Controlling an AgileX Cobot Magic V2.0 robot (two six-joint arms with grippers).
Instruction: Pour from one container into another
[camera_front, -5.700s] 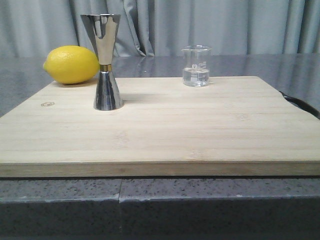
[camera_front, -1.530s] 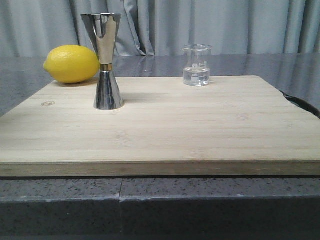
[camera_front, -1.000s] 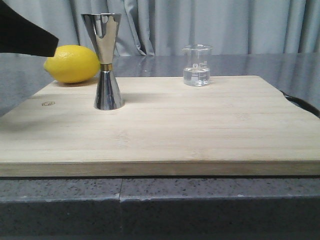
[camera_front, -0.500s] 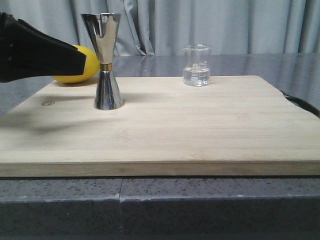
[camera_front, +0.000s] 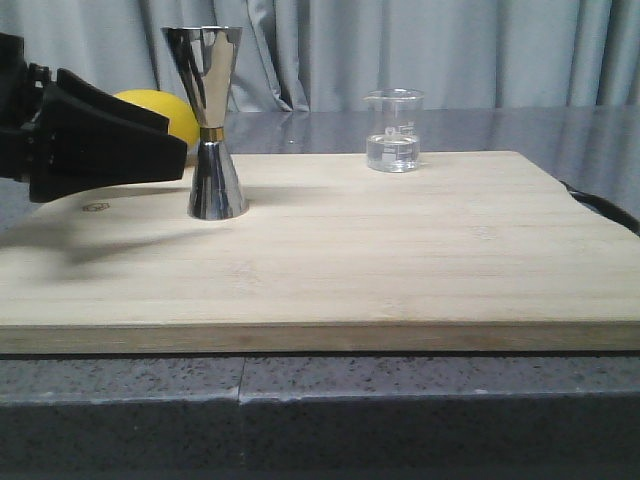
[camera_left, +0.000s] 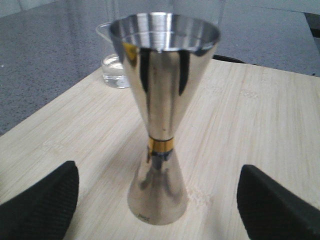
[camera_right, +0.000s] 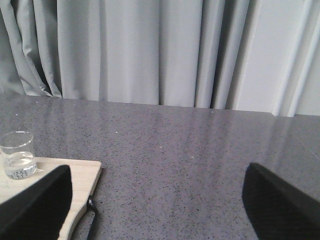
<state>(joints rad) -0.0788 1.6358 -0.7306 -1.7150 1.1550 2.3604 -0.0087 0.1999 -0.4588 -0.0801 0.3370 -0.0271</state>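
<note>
A: So, what sits around the left gripper?

B: A yellow lemon lies behind it, mostly hidden by the black fingers. Just past the fingertips stands a steel jigger, upright on the wooden cutting board. In the left wrist view the jigger stands between the two spread pads, touching neither.

A: Materials?

B: The jigger is mirror-polished, an hourglass of two cones with a gold band at the waist. The board is pale bamboo with fine grain, resting on a speckled grey stone table. Grey curtains hang behind.

A: And the beaker?

B: The clear glass beaker, with white markings and a little clear liquid, stands at the board's far edge, well apart from the left gripper, with the jigger in between. The right gripper is splayed wide, empty, over the table; the beaker is off to one side.
</note>
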